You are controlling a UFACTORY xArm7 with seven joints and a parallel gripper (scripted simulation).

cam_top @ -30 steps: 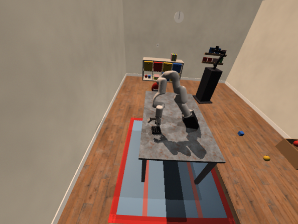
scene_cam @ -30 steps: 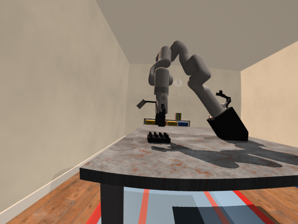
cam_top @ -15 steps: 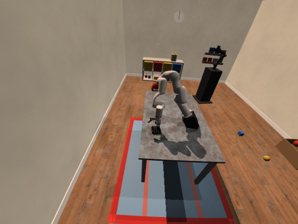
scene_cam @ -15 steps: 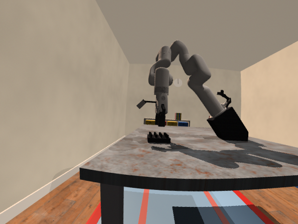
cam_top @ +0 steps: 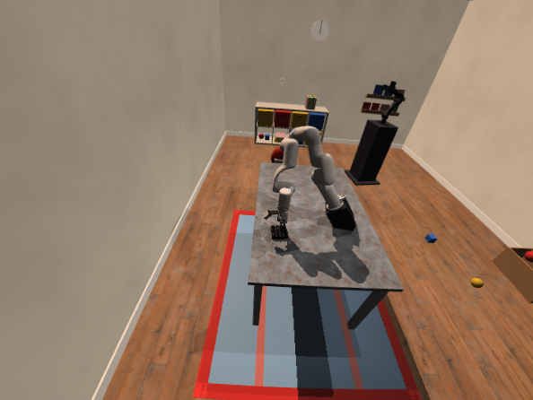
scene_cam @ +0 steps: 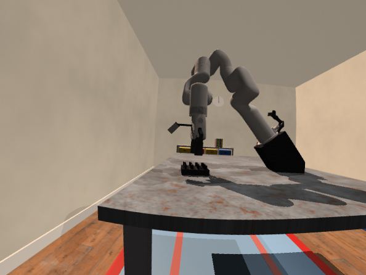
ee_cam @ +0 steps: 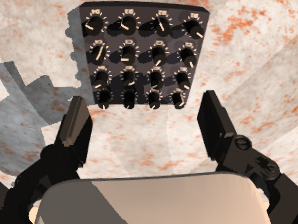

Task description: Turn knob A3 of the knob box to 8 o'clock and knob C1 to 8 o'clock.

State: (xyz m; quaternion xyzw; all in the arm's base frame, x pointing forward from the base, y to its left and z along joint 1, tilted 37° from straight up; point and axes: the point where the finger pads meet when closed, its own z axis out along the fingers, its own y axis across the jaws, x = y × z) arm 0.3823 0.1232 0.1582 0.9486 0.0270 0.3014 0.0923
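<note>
The knob box (ee_cam: 140,52) is a small black box with a grid of black knobs, each with a white line. It stands on the marbled table near the left edge in the top view (cam_top: 279,231) and in the exterior view (scene_cam: 195,169). My gripper (ee_cam: 144,106) is open and empty. It hangs above the box with its fingers pointing down, clear of the knobs, as seen in the exterior view (scene_cam: 196,149) and the top view (cam_top: 281,220). In the wrist view the box lies beyond the fingertips. The printed names are too small to read.
The arm's black base (cam_top: 341,215) stands on the table at the right. The table's left edge (cam_top: 254,224) runs close beside the box. A shelf unit (cam_top: 291,122) and a black pedestal (cam_top: 373,150) stand far behind on the floor.
</note>
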